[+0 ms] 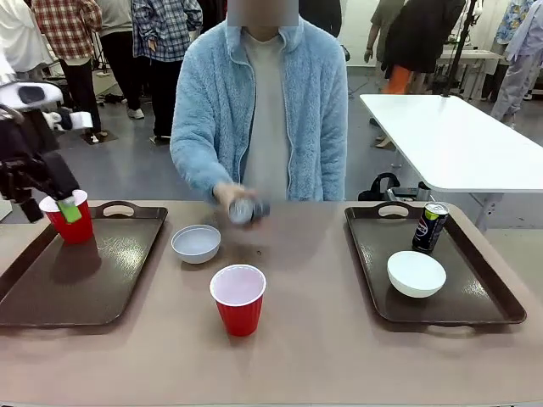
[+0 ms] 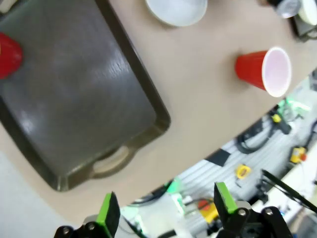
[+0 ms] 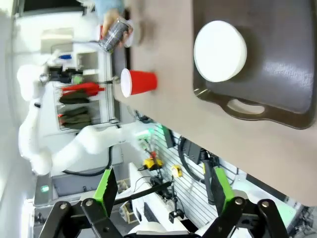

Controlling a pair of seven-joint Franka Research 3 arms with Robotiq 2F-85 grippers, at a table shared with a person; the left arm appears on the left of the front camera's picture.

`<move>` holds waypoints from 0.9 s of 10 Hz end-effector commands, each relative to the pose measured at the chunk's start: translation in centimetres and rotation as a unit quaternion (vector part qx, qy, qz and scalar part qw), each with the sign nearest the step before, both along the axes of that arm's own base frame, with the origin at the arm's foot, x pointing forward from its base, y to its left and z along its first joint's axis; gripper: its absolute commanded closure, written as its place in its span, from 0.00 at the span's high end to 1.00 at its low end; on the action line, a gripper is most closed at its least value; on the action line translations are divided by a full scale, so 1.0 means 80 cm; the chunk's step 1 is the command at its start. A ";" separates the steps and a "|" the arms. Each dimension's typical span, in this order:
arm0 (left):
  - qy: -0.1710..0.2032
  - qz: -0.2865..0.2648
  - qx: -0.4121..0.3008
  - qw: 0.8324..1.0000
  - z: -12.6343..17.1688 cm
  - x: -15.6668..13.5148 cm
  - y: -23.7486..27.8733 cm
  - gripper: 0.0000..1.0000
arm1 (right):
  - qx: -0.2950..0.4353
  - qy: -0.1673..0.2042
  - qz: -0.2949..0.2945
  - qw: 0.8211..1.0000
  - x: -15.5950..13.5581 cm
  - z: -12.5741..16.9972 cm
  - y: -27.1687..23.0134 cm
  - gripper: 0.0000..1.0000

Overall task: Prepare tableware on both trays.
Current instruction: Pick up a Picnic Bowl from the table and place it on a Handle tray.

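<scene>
Now, in the front view, the left hand (image 1: pixel 61 206) is seen over the far left corner of the left dark brown glossy rectangular plastic tray (image 1: pixel 59 292). It is well clear of a red plastic cup with a white inside (image 1: pixel 75 225), which stands upright there. The two do not touch. A small round pale-grey bowl (image 1: pixel 196 243) and a second red plastic cup (image 1: pixel 238 298) are set on the bare desk (image 1: pixel 322 348) between the trays, the cup nearer the robot. A slim can (image 1: pixel 248 210), blurred, is held low over the desk by the person's hand (image 1: pixel 227 195). On the right matching tray (image 1: pixel 496 307) a slim black drink can (image 1: pixel 430 227) is stood upright at the far side, and a round white bowl (image 1: pixel 417 273) is placed near the middle.

In the left wrist view, the left hand (image 2: pixel 166 206) is shown with its fingers spread wide apart and nothing between them. Beyond them the left tray (image 2: pixel 84 99) is seen, with its red cup (image 2: pixel 9 54) at the picture's edge.

In the right wrist view, the right hand (image 3: pixel 162 187) is likewise held spread apart and empty, off the desk's edge. The right tray (image 3: pixel 287 64) with the white bowl (image 3: pixel 220 51) is seen beyond it.
</scene>
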State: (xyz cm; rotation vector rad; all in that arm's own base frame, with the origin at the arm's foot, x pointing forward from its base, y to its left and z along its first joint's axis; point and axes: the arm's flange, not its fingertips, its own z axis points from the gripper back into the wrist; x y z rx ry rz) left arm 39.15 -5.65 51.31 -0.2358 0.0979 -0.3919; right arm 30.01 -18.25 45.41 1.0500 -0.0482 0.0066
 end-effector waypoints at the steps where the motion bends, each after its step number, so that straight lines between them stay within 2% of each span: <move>1: -0.040 0.006 0.042 0.998 -0.036 0.008 -0.028 1.00 | 0.066 -0.013 0.027 0.997 0.009 -0.015 -0.031 0.99; 3: -0.096 0.009 0.049 0.994 -0.067 0.015 -0.048 1.00 | 0.087 -0.021 0.029 0.996 0.008 -0.026 -0.040 0.99; 4: -0.156 0.010 0.067 0.985 -0.087 0.026 -0.057 1.00 | 0.091 -0.020 0.027 0.995 0.013 -0.031 -0.040 0.99; 6: -0.180 0.009 0.063 0.982 -0.115 0.048 -0.068 1.00 | 0.096 -0.004 0.035 0.995 0.032 -0.046 -0.027 0.99; 7: -0.191 0.002 0.068 0.979 -0.126 0.054 -0.074 1.00 | 0.083 -0.009 0.027 0.996 0.008 -0.038 -0.033 0.99; 9: -0.196 -0.011 0.073 0.978 -0.136 0.063 -0.084 1.00 | 0.083 -0.009 0.027 0.996 0.008 -0.038 -0.033 0.99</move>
